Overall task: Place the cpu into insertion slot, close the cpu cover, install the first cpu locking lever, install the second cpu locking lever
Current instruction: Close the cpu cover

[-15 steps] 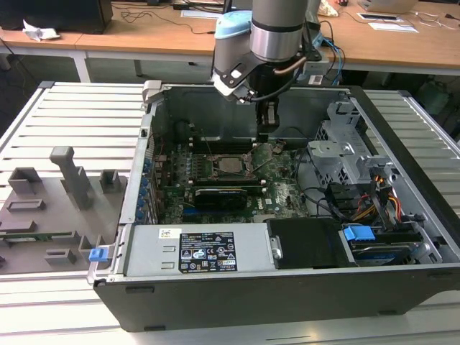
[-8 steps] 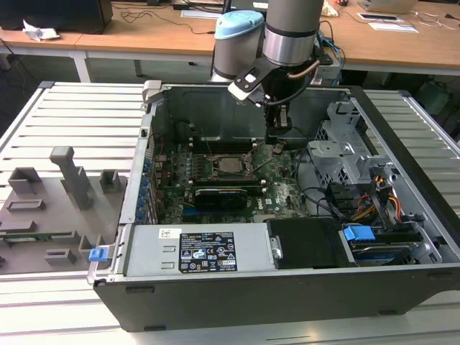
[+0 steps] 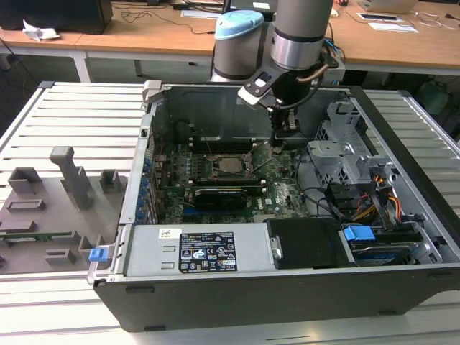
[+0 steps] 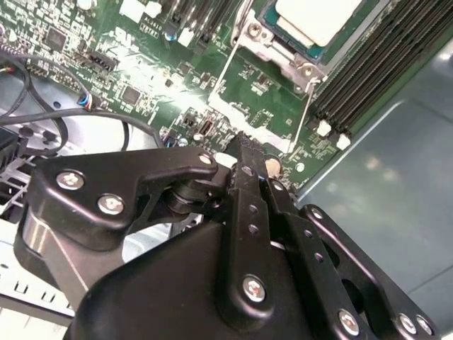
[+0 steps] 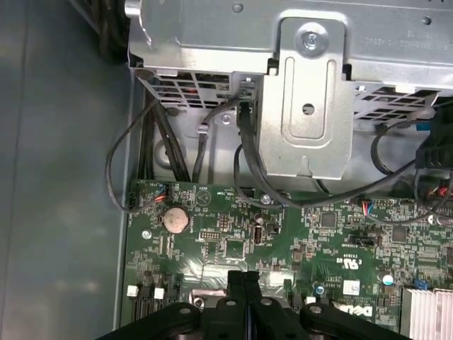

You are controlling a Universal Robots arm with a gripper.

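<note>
Exterior view: one cpu [image 3: 231,164], pale and square, is seen seated in the insertion slot [image 3: 218,165] near the middle of the green motherboard [image 3: 287,190]. In the second wrist view the cpu cover [image 4: 279,53], a silvery frame, is laid around the chip. Two thin wire levers [image 4: 303,110] stick out from the frame over the board toward the gripper; they are not hooked down.

The gripper [image 3: 287,135] is held above the board just beside the slot, toward the exterior view's right. In the first wrist view its two black fingers [image 5: 236,290] are pressed together, and nothing is seen between them.

One black expansion card [image 3: 223,195] is set across the board on the side toward the table's near edge. One round coin cell [image 5: 175,219] is seen on the board in the first wrist view.

The board is housed in one open dark case [image 3: 215,302], laid on its side on a grey slatted metal table [image 3: 86,115]. One labelled silvery power supply [image 3: 201,251] is fitted along the case's near wall.

Toward the table's edge at the exterior view's left, one tall grey fixture [image 3: 70,176] is stood among lower grey blocks, and one blue clip [image 3: 98,253] is placed just beside the case. Beyond the table's far edge, a wooden desk [image 3: 144,36] with cables and papers is seen.
</note>
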